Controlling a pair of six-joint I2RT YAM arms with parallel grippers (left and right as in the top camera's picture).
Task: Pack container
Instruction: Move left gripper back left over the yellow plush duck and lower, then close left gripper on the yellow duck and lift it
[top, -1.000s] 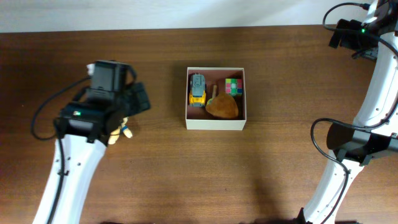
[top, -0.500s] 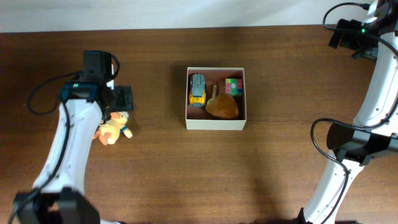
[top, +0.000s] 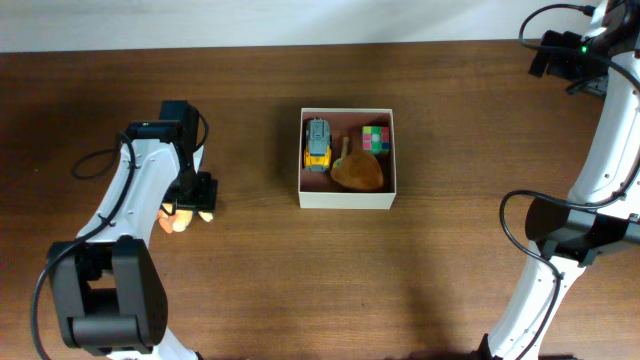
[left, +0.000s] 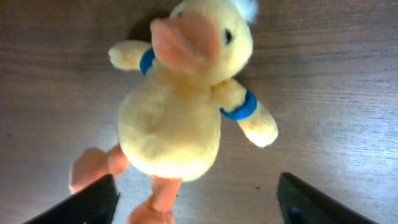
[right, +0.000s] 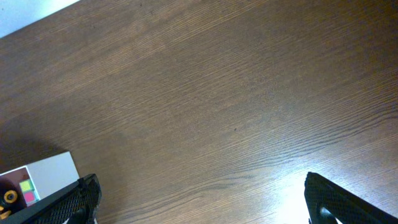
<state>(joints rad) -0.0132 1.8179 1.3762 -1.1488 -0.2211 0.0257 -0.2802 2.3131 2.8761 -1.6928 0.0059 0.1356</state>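
Observation:
The container (top: 347, 199) is a white-walled square box at the table's middle. It holds a yellow toy truck (top: 317, 143), a brown plush (top: 357, 172) and a colour cube (top: 375, 138). A corner of the container shows in the right wrist view (right: 43, 171). A yellow plush duck (left: 177, 106) with an orange beak and blue bands lies on the wood to the left of the container, and the overhead view shows it too (top: 176, 217). My left gripper (left: 199, 202) is open, right over the duck, a finger on each side of its feet. My right gripper (right: 202, 199) is open and empty at the far right corner.
The brown wooden table (top: 450, 120) ends in a pale strip (top: 300, 20) along the far edge. Black cables loop by the left arm (top: 95, 165) and by the right arm (top: 515, 215).
My left arm has swung in and its wrist has come down over the duck, now covering most of it in the overhead view. The right arm and the container have not moved.

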